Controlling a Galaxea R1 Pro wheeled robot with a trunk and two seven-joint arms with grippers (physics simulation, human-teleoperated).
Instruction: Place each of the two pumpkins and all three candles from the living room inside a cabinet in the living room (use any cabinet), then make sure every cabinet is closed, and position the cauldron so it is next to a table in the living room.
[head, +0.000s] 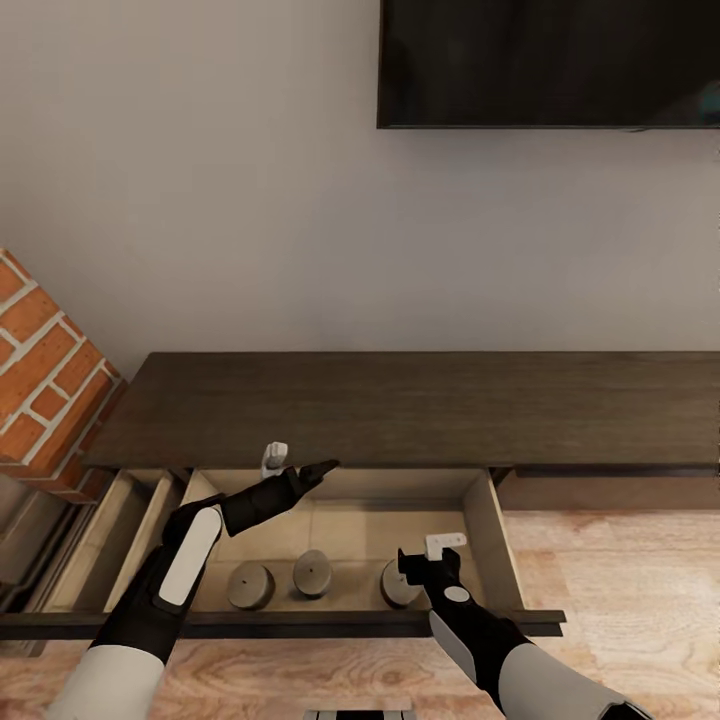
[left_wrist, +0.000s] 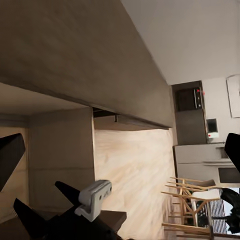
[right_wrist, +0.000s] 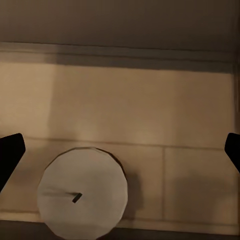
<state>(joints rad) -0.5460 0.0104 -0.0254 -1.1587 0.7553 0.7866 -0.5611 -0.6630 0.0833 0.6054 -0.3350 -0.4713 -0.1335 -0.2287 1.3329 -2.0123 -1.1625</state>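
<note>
Three candles stand in a row along the front of the open drawer (head: 340, 520) of the cabinet (head: 420, 405): one (head: 250, 585) at the left, one (head: 312, 573) in the middle, and one (head: 397, 585) at the right, just beside my right gripper (head: 418, 572). In the right wrist view that last candle (right_wrist: 83, 199) sits upright on the pale drawer floor with its wick showing, and my fingertips (right_wrist: 10, 152) are spread wide at the two edges of the picture, holding nothing.

The candles look settled, so the step in hand, as I judge it, is to clear both arms out of the drawer and then push it shut. To do it well I should lift the right gripper straight up before drawing back, so I do not tip the candle next to it, and push the front evenly so the candles do not slide or topple.

My left gripper (head: 318, 470) hovers over the back of the drawer, its forearm angled in from the left and its fingers pointing to the right, along the drawer; its jaws are also spread and empty. My right arm reaches in over the front edge from below.
</note>
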